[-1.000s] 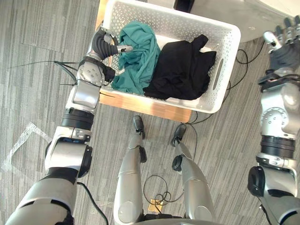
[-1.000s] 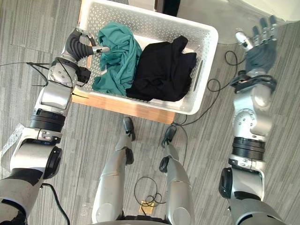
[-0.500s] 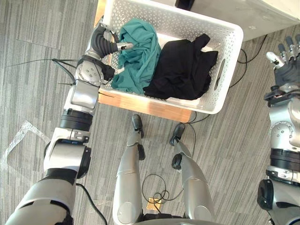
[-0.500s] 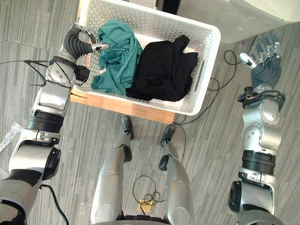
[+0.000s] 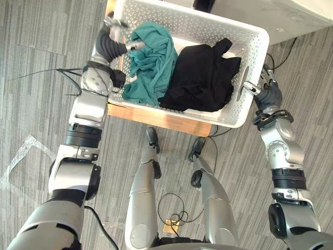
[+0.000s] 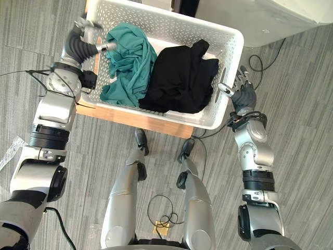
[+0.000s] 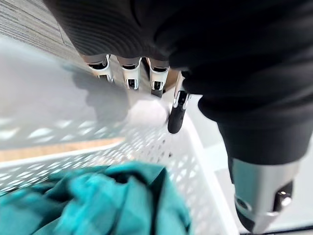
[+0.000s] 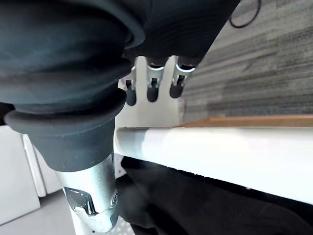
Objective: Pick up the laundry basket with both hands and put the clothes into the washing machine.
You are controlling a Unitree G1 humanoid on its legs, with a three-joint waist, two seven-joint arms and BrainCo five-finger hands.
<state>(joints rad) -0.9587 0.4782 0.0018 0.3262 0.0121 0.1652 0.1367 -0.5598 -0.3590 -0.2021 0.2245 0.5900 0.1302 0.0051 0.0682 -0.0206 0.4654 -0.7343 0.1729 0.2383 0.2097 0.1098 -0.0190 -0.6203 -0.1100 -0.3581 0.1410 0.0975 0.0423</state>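
We count one white laundry basket point(image 5: 208, 26), one teal garment point(image 5: 153, 62), one black garment point(image 5: 203, 78) and one wooden stand point(image 5: 166, 119)

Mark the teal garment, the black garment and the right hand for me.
teal garment point(image 5: 151, 60): left eye view, middle of its bunched folds.
black garment point(image 5: 200, 78): left eye view, centre of the heap.
right hand point(image 5: 268, 95): left eye view, dark ribbed cover on the back of the hand.

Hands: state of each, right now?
Left hand: shut on basket rim.
Right hand: open, at basket's right end.
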